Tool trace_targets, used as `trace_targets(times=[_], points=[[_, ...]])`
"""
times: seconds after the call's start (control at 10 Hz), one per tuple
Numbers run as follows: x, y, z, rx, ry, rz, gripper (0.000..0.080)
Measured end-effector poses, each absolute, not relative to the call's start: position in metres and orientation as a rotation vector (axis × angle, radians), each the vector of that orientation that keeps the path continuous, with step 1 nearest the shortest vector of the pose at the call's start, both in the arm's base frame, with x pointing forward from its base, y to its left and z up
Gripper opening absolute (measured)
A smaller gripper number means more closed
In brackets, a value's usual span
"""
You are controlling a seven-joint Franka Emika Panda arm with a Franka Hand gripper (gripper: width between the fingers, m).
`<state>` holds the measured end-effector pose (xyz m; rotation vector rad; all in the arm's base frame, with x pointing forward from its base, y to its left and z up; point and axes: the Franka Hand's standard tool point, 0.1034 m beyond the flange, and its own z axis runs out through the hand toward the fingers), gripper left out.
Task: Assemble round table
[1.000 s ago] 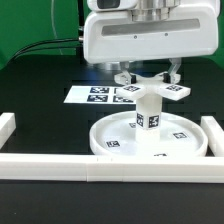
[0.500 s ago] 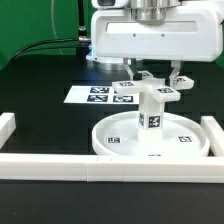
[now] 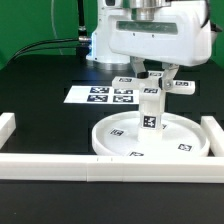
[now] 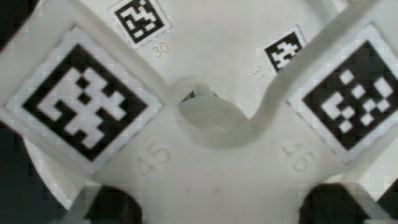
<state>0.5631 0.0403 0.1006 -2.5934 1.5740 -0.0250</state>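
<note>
My end effector (image 3: 154,76) is clamped on the cross-shaped base (image 3: 152,86), which sits atop the upright leg (image 3: 150,113) standing in the round tabletop disc (image 3: 115,138) on the desk (image 3: 40,118).

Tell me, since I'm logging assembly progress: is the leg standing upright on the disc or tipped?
Upright. In the exterior view the leg stands vertical at the middle of the disc, with the cross-shaped base on top.

Bright, even light falls from overhead, leaving the black bench (image 3: 40,80) matte and free of glare, with soft shadows inside the round disc (image 3: 150,137). The exterior view is low-resolution and slightly soft. The wrist view is blurred throughout, its white surfaces a soft light grey.
</note>
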Motion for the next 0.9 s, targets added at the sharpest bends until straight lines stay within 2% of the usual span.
trace_targets(times=[0.2,0.4,0.7,0.9], points=[[0.563,0.042,0.1,-2.475,1.738,-0.009,0.0442],[0.562,0.042,0.103,-2.506,1.695,0.004,0.0617],[0.565,0.039,0.139,-2.526,1.612,0.013,0.0648],[0.562,0.04,0.13,-2.537,1.614,0.024,0.0648]])
